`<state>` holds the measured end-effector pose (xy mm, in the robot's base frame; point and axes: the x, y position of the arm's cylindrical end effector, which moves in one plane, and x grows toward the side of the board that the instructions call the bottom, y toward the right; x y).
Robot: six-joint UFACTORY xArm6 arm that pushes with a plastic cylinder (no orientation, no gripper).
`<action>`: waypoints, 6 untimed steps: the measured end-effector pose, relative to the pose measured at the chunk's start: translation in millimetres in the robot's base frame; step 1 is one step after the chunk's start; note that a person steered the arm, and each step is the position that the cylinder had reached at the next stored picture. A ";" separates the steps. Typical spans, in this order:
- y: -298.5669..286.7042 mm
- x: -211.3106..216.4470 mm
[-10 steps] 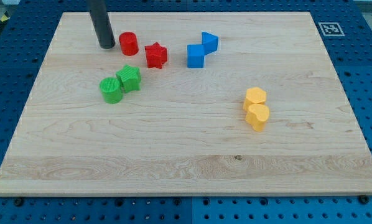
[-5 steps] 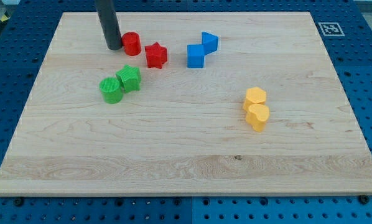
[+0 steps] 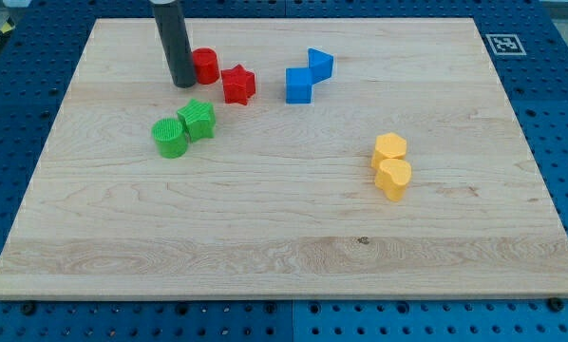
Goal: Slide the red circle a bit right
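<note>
- The small red circle block (image 3: 206, 65) sits in the upper left of the frame on the pale wooden board (image 3: 265, 209), partly hidden behind the dark rod.
- My tip (image 3: 182, 84) rests against the red circle's left side, touching it; the arm carries no claw, only this rod.
- A red star block (image 3: 237, 85) lies just right of the circle, nearly touching it.
- Two green ridged blocks (image 3: 183, 128) sit together below the tip.
- Two blue blocks (image 3: 307, 76) touch each other, right of the star.
- Two yellow blocks (image 3: 391, 164) touch, right of centre.
</note>
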<state>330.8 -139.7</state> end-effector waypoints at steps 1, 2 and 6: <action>4.4 -0.1; 7.0 -0.6; 7.8 -4.2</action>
<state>326.6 -131.9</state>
